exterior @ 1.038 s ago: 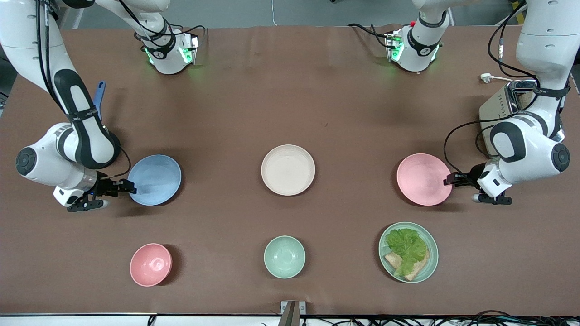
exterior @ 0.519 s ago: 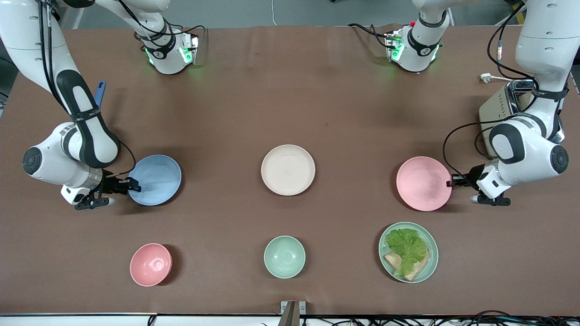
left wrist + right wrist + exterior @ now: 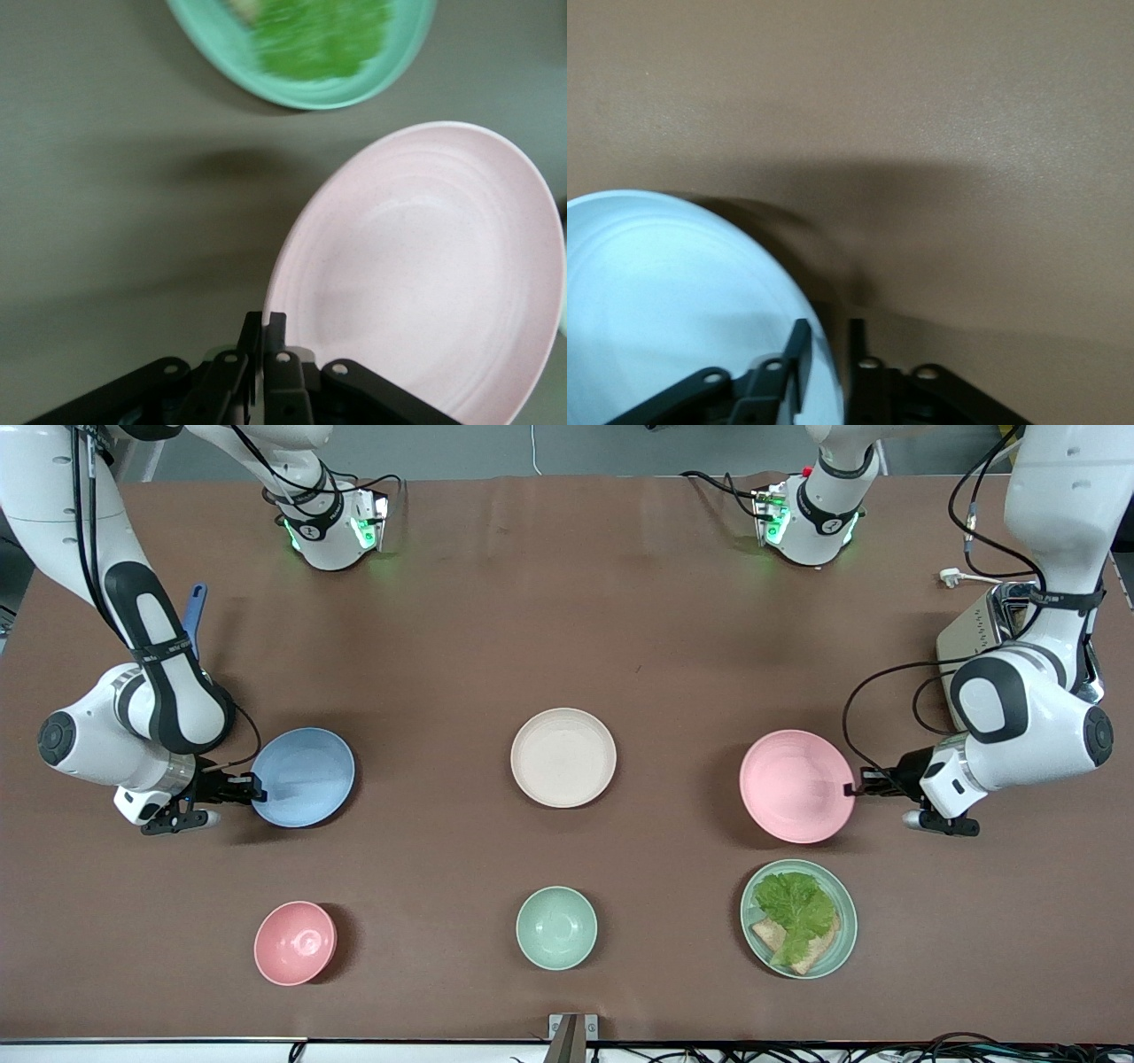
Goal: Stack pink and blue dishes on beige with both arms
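The pale blue plate (image 3: 302, 777) lies on the table toward the right arm's end. My right gripper (image 3: 254, 787) is at its outer edge, open, with one finger (image 3: 799, 354) over the blue plate (image 3: 664, 310) and the other outside, the rim between them. The pale pink plate (image 3: 796, 786) hangs tilted just above the table, casting a shadow. My left gripper (image 3: 852, 789) is shut on its rim, and the left wrist view shows the gripper (image 3: 264, 324) pinching the pink plate (image 3: 425, 266). The beige plate (image 3: 563, 757) rests at the table's middle.
Nearer the front camera stand a small pink bowl (image 3: 295, 943), a mint-green bowl (image 3: 556, 927) and a green plate with lettuce (image 3: 798, 918), the last just below the held pink plate. A silver toaster (image 3: 983, 633) sits by the left arm. A blue handle (image 3: 193, 615) lies beside the right arm.
The left gripper has lifted the pink plate and carried it toward the beige plate. The right gripper shifted slightly at the blue plate's rim; the blue plate has not moved.
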